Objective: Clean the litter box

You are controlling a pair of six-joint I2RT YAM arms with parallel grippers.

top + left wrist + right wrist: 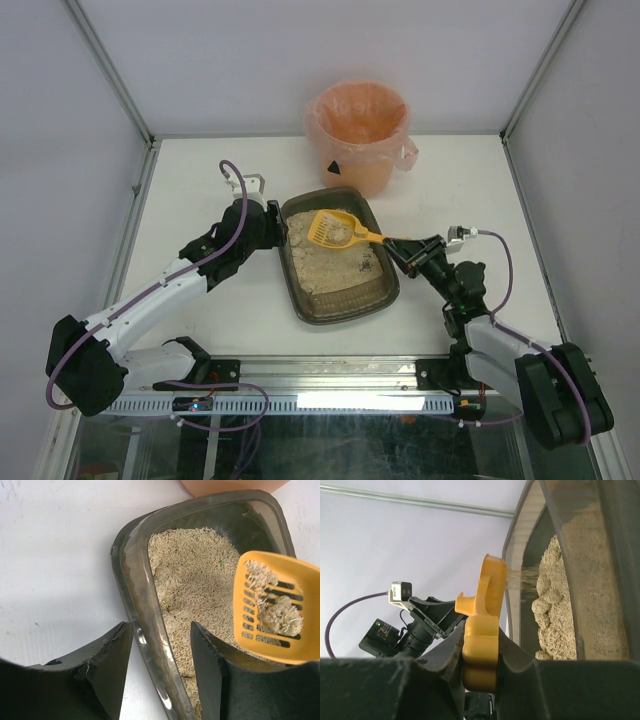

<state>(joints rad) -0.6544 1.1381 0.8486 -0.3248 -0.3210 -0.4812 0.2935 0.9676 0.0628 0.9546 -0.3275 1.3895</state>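
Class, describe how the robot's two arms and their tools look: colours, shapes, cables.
The left arm and right arm have white tubular links and bulky black joints. A thin purple cable loops along each to its wrist. The left tool and right tool are black, each with two flat, wedge-shaped fingers of matte, slightly rough material.

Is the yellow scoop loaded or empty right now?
Loaded: the scoop carries clumps and loose litter on its slots, over the litter box.
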